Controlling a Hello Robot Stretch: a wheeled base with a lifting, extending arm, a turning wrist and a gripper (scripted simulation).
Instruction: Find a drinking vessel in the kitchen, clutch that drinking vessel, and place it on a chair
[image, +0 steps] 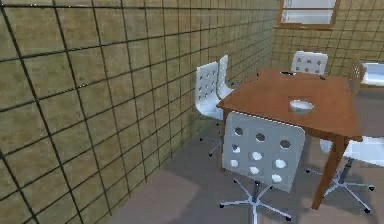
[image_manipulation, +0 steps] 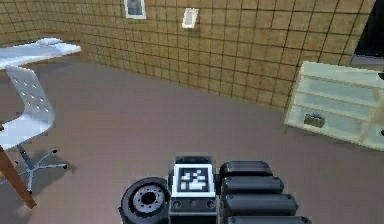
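A tiled wall (image: 90, 100) is running along the forward view's left, close to the wooden table (image: 330, 115). Two white swivel chairs (image: 208, 92) are standing between that wall and the table, just beside its left edge. A third white chair (image: 262, 150), with round holes in its back, is standing at the table's near edge. A small pale round thing (image: 300, 105) is lying on the tabletop near its middle. It is too small to tell whether it is a drinking vessel. A fourth chair (image: 309, 62) is standing at the table's far side, below a window (image: 308, 10), and a fifth chair (image: 358, 158) is standing at the table's near right corner.

In the arm side view, a brown table leg (image_manipulation: 14, 178) is showing at the lower left edge, with a white chair (image_manipulation: 28, 110) just beside it. Beyond the table, a white surface (image_manipulation: 40, 50) is standing by the far wall (image_manipulation: 250, 50), where two small pictures (image_manipulation: 134, 8) are hanging. At the bottom edge, the gripper (image_manipulation: 148, 200) is sitting as a dark round body left of a white marked square (image_manipulation: 193, 180). I cannot tell how its fingers are standing, or whether it is holding anything. Well apart from the table, a pale green shelf unit (image_manipulation: 340, 100) is standing at the right.
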